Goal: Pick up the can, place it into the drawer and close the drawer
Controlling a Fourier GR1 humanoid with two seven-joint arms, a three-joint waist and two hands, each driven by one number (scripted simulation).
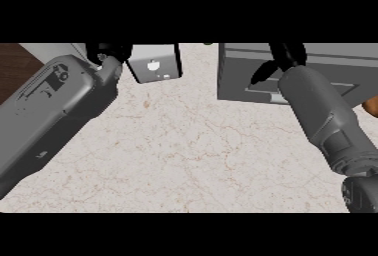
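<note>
Right hand (284, 56) is raised over the grey drawer unit (244, 75) at the counter's far right edge, its black fingers pointing down toward the drawer's closed front (267, 90); whether they are curled on anything cannot be told, since the forearm hides much of the hand. Left hand (107, 51) sits at the far left edge beside a small grey box with an apple mark (155, 66), and its fingers are likewise unclear. No can is visible anywhere on the marbled counter (177, 150). Judging by this, opening the drawer is likely in hand; next would come placing the can into the drawer, then pushing it closed.
</note>
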